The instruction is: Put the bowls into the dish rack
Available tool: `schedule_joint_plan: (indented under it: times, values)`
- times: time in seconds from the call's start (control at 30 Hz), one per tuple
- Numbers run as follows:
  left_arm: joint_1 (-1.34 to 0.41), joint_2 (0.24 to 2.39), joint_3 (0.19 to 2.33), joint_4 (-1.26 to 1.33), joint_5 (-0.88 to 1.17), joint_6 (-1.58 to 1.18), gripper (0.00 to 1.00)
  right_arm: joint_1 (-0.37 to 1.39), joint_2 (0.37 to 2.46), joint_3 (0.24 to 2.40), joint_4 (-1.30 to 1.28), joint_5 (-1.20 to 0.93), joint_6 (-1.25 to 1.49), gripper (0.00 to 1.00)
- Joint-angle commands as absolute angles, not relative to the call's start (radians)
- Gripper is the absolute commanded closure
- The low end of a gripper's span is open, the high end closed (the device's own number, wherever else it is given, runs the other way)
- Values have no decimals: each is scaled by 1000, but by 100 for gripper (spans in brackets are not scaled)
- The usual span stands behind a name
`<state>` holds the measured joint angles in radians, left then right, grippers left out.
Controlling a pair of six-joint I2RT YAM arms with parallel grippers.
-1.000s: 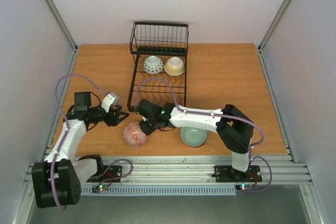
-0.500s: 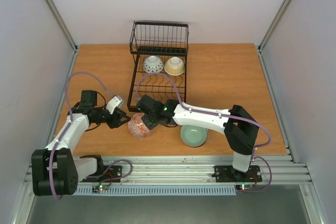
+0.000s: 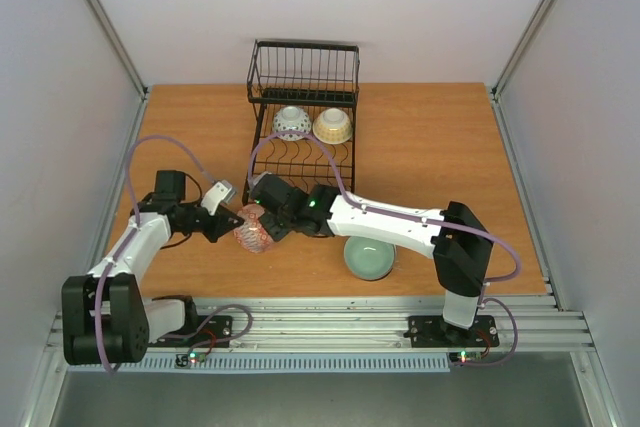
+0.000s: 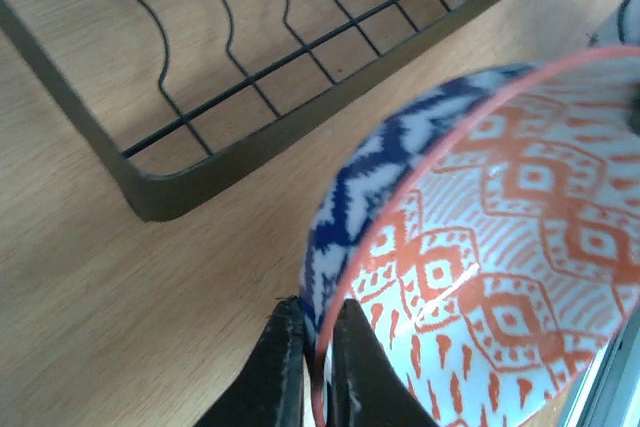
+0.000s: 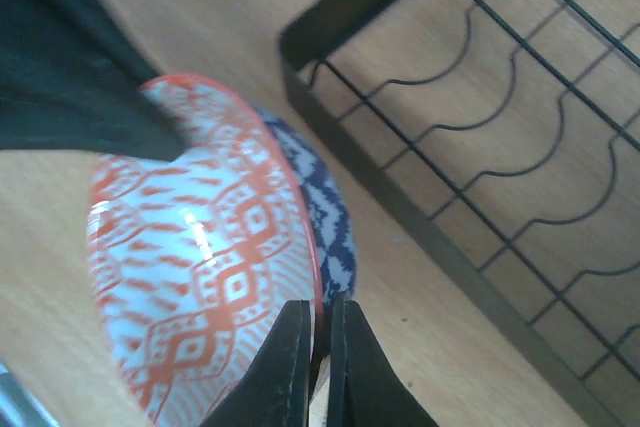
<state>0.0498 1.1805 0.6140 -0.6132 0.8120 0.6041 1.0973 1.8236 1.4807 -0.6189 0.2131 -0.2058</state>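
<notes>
The red-patterned bowl (image 3: 253, 235) stood tipped up on edge just off the near left corner of the dish rack (image 3: 303, 99), held between the two hands. The left hand (image 3: 232, 223) reached in from the left and was clamped on the bowl's rim, with one finger against the blue-patterned face and the other against the red-patterned face. The right hand (image 3: 268, 231) came in from the right and was likewise pinched on the rim at another spot. Whether the bowl's lower edge touched the surface (image 3: 440, 147) could not be told. In the far part of the rack, a blue-and-white bowl (image 3: 291, 123) and a cream bowl (image 3: 333, 126) sat side by side. A green bowl (image 3: 368, 259) sat mouth up on the surface toward the near edge, right of the held bowl and partly under the right arm.
</notes>
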Motion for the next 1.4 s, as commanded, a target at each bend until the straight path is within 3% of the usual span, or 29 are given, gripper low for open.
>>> schedule_joint_plan:
  times: [0.0,0.13,0.2,0.33,0.4,0.7,1.1,1.37]
  values:
    - [41,1193,638,-627,846,657,99,1098,1794,1529,-585,241,-233,99]
    - [41,1191,637,-632,854,661,100,1098,1793,1522,-576,240,-230,99]
    - [41,1188,638,-635,855,661,99,1099,1780,1504,-561,247,-220,93]
    - [40,1181,637,-627,869,655,99,1096,1690,1380,-460,216,-195,48]
    - [41,1177,634,-616,876,641,99,1090,1639,1306,-390,161,-173,34]
    - [40,1165,621,-599,874,623,99,999,1506,1019,-49,-233,-16,2]
    - [41,1165,625,-628,909,645,100,956,1566,827,374,-462,160,1]
    - [41,1146,627,-658,941,671,99,951,1606,762,492,-444,215,1]
